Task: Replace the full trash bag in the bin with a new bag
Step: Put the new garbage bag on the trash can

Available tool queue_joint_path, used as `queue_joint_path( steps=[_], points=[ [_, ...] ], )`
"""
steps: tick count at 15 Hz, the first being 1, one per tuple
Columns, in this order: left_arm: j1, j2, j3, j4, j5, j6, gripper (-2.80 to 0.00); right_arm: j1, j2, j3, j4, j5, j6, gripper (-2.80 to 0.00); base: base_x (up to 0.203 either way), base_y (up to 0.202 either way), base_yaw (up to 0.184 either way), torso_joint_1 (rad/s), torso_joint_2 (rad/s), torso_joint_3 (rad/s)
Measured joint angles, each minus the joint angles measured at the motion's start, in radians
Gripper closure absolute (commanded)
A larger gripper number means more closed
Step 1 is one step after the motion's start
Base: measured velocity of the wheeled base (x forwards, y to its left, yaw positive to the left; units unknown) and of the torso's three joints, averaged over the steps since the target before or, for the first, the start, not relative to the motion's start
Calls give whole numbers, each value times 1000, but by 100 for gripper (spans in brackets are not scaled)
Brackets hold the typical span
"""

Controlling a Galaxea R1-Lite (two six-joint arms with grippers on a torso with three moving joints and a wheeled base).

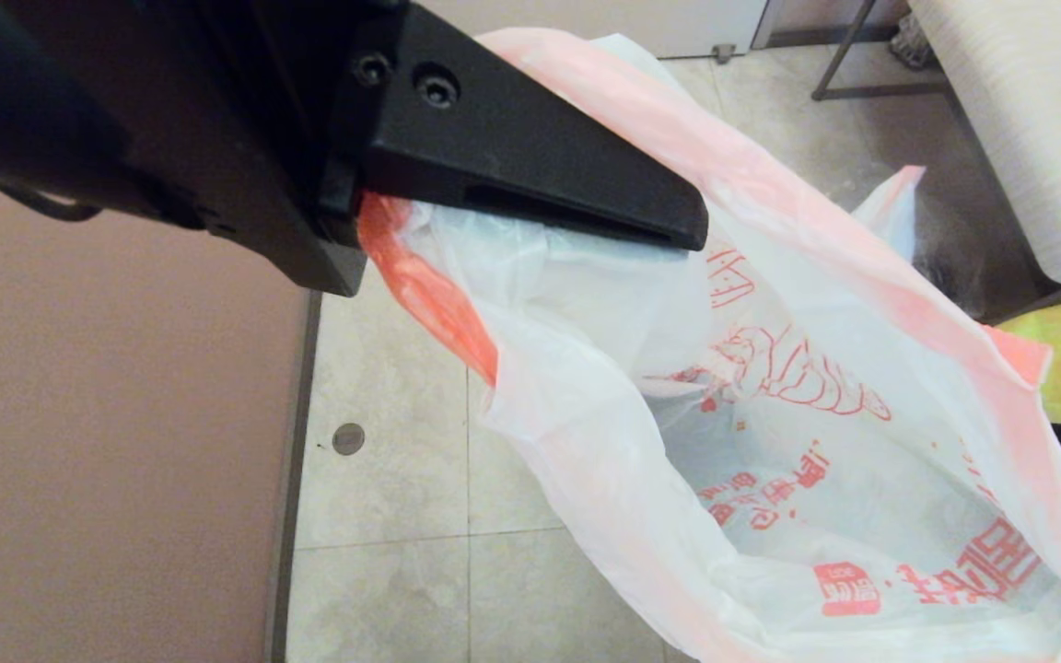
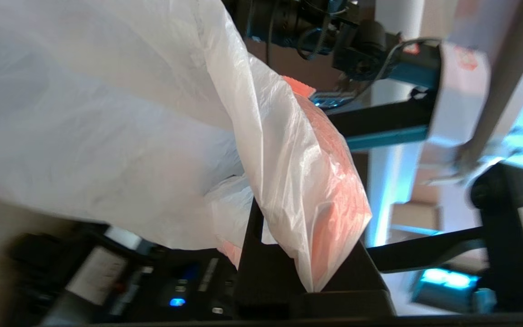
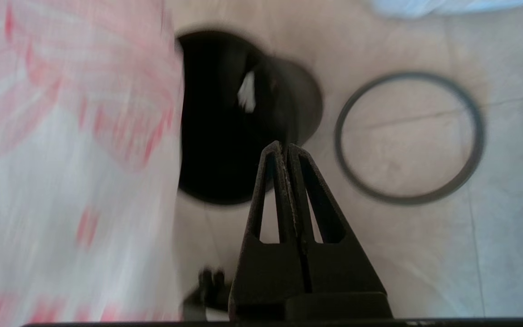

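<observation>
step in hand: getting the new bag [image 1: 770, 433] opened up and over the bin [image 3: 225, 118], as far as I can judge. The bin looks empty inside and its grey ring [image 3: 409, 138] is off, lying flat on the floor just beside it, so the lining part is what's left.

how I'd do it well: keep the hem I'm holding high so the bag's mouth hangs open, bring the low end over the bin's opening and feed it down before spreading the pink-orange hem around the edge. The plastic is thin and slippery, so slow moves, no yanking, or it'll slide out of the grip or tear. The ring goes back on last to pin the hem.

left claw [image 1: 530, 212]: up close under my head camera, pinched together on the bag's pink-orange hem. The wrist view shows a bunched fold of plastic wedged between the fingers, and the rest of the bag drapes down and away from it.

right claw [image 3: 286, 147]: fingers pressed together, nothing between them. It hangs above the floor pointing down toward the bin's edge, with the bag hanging just beside it. Not touching bag, bin or ring that I can see.

where the stuff is: new bag in the air, hanging from my left claw; bin on the tiled floor below. The full trash bag I can't pick out for sure here.

watch out for: right claw needs to open before it can help spread the hem.
</observation>
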Motion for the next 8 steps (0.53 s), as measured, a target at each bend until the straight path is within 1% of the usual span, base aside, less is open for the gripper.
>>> queue_joint_path(
  steps=[3,4,5,6,8],
  points=[
    [5,-9,0,1,-3,-109,0,-34,37,-52,0,-4,60,0,0,0,0,0,0,0],
    [14,-10,0,1,-5,-142,0,-38,49,-59,0,-4,64,0,0,0,0,0,0,0],
    [31,-12,0,2,-25,-163,0,-39,58,-62,1,-6,66,0,0,0,0,0,0,0],
    [51,-17,0,1,-65,-179,0,-41,66,-63,0,-6,66,0,0,0,0,0,0,0],
    [99,-27,0,0,-178,-203,0,-48,84,-63,1,-6,66,0,0,0,0,0,0,0]
  ],
)
